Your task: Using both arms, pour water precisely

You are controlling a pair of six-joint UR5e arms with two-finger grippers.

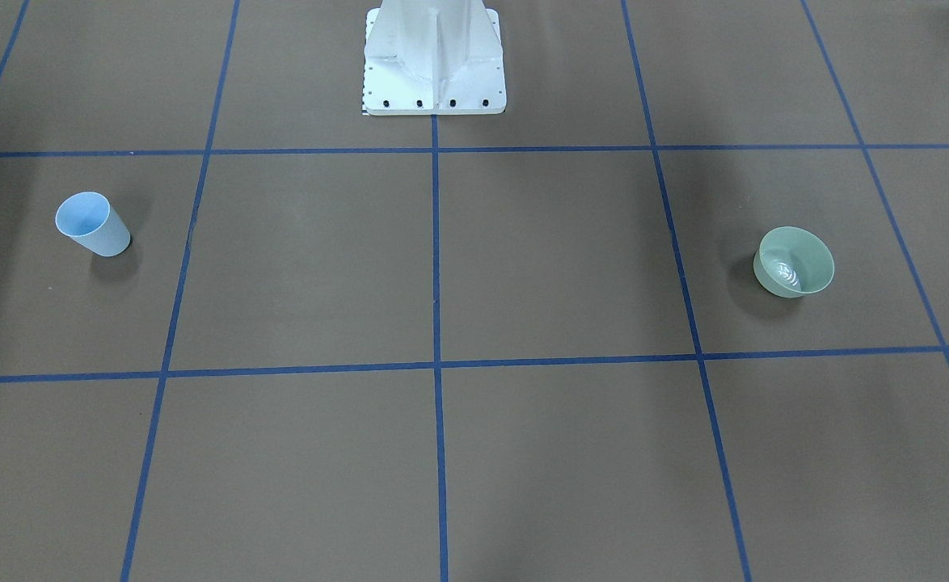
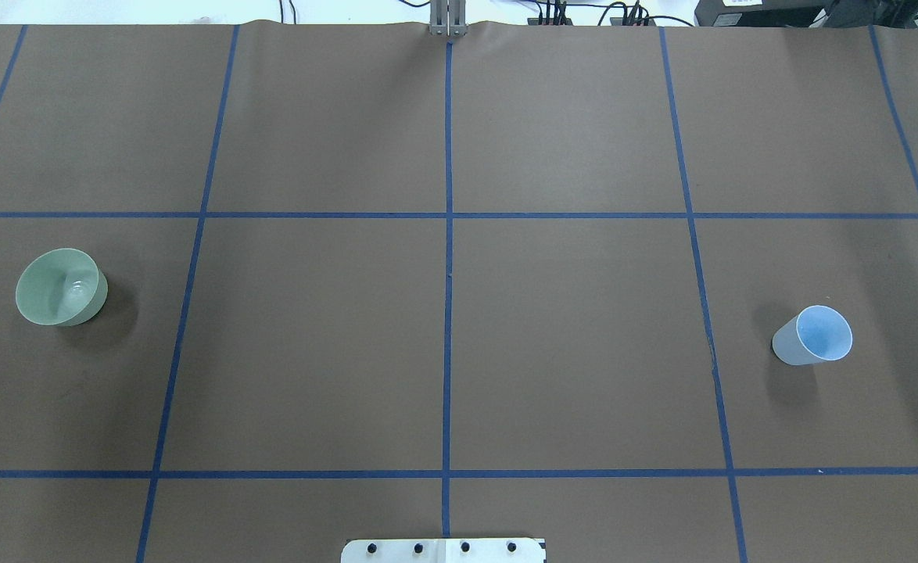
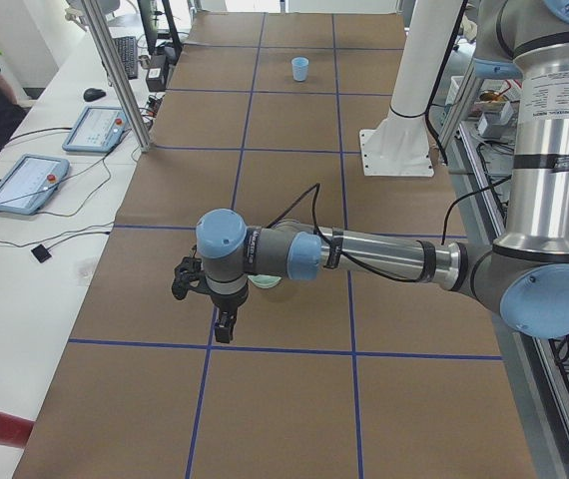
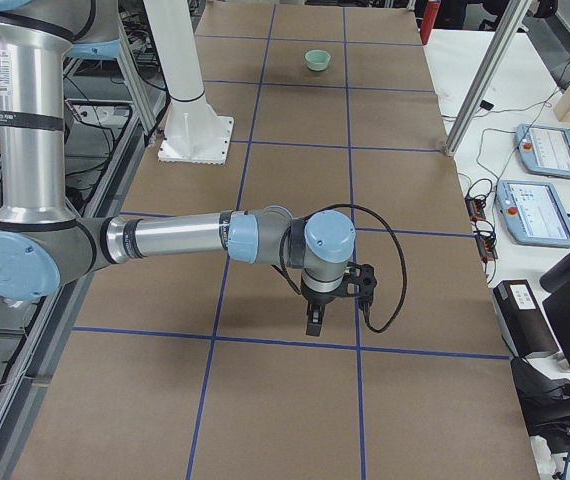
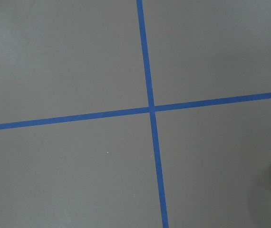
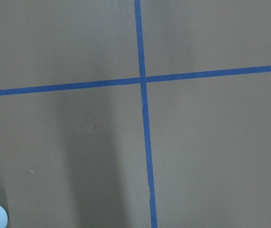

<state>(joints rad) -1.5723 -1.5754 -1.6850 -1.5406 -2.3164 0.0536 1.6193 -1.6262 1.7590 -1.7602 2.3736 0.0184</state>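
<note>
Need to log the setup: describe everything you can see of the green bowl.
The green bowl is pale, smooth and plastic-looking, round, with a wide rim narrowing to a smaller base. It stands upright on the brown table at the robot's left. A little clear water glints at its bottom. Nothing but the table touches it.

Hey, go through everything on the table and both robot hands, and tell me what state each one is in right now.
Green bowl: upright on the table, a little water in the bottom.
Blue cup: upright, far from the bowl, no water visible inside.
Left hand: pointing down above the table; open or shut, cannot tell.
Right hand: pointing down above the table; open or shut, cannot tell.
</note>
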